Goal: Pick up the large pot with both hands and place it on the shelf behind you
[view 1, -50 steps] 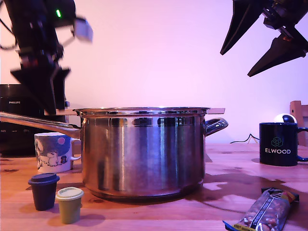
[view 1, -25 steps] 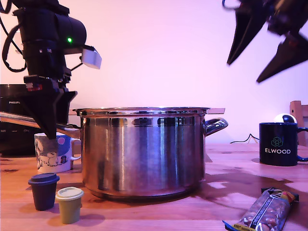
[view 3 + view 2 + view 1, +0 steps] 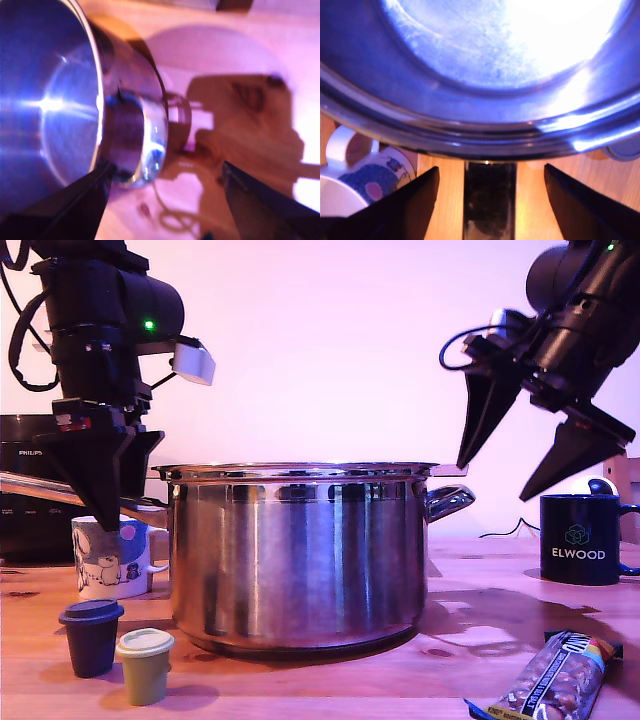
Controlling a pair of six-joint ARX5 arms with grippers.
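**Q:** Standing where, exactly, is the large pot (image 3: 300, 555)?

**A:** It is sitting upright on the wooden tabletop (image 3: 520, 615) at the middle of the exterior view. Its long straight handle (image 3: 60, 492) is reaching toward the exterior view's left, and its short loop handle (image 3: 447, 502) is pointing toward that view's right.

**Q:** What are the two pincers doing?

**A:** My first gripper (image 3: 100, 510) is hanging over the long handle at the exterior view's left. Its fingers (image 3: 405, 205) are spread wide, one on either side of the handle (image 3: 489, 200), and are gripping nothing. My second gripper (image 3: 505, 475) is hovering above and just beyond the loop handle at the exterior view's right. Its jaws are also gaping wide and holding nothing; its wrist view is showing the pot's rim (image 3: 97, 100) and loop handle (image 3: 175, 125) ahead of the fingers (image 3: 75, 210).

**Q:** What is lying around the pot?

**A:** A patterned mug (image 3: 110, 558) is standing beneath the long handle, two small lidded cups (image 3: 120, 648) are standing in front of it, a dark mug (image 3: 580, 538) is resting at the exterior view's right, and a snack bar (image 3: 555, 680) is lying near that view's lower right corner.
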